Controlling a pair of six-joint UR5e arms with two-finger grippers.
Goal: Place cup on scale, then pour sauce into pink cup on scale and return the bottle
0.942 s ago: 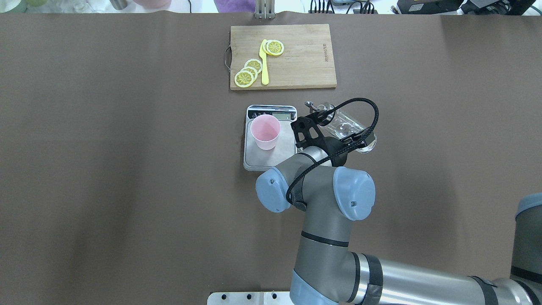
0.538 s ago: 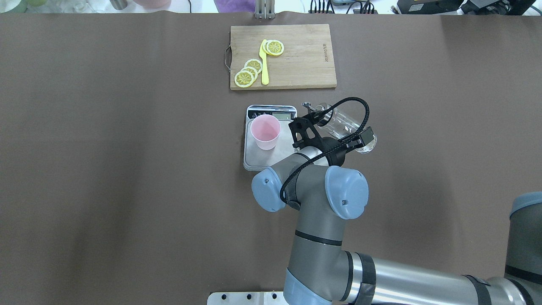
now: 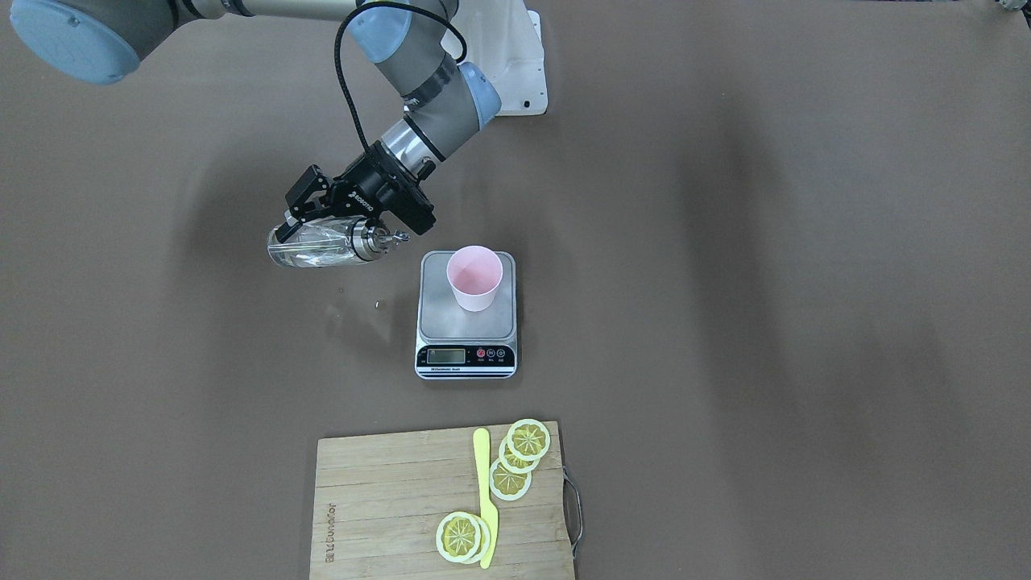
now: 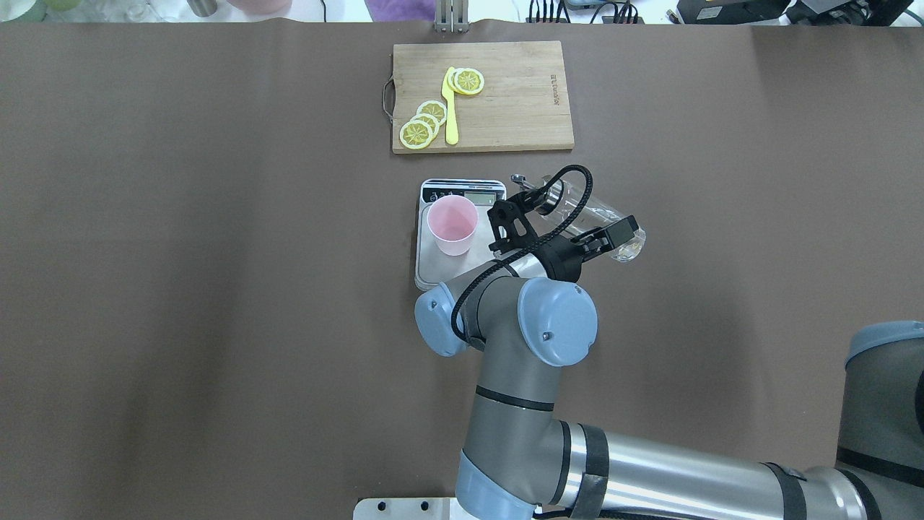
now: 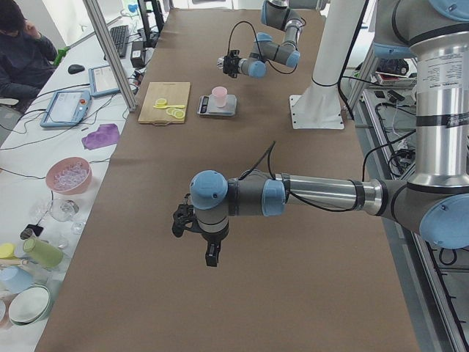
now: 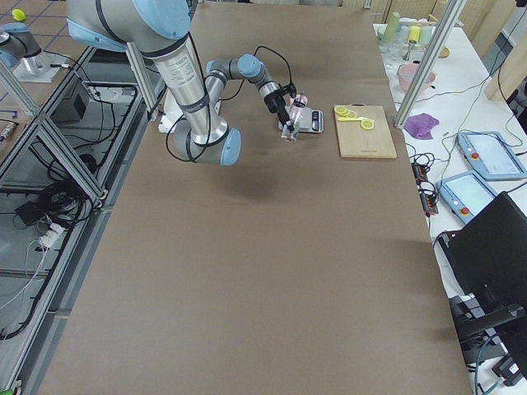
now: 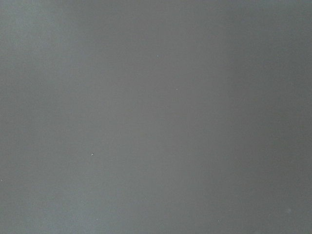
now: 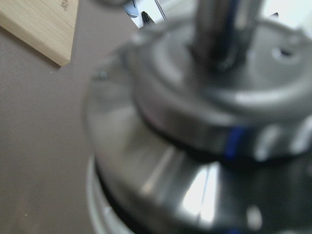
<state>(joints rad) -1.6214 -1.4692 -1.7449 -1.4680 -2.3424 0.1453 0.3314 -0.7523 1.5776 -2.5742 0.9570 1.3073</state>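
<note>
Overhead view, right fingers (image 4: 507,220) clamped around tipped bottle (image 4: 603,214)

My bottle (image 3: 314,248) is clear, glossy glass, and its cap (image 3: 369,240) is shiny polished metal. The cup (image 3: 475,278) looks like matt pink plastic. The scale (image 3: 439,310) has a dull brushed-steel top and a glossy black strip. The board (image 3: 378,491) is bare grainy wood, the table (image 3: 765,282) matt brown.
</note>
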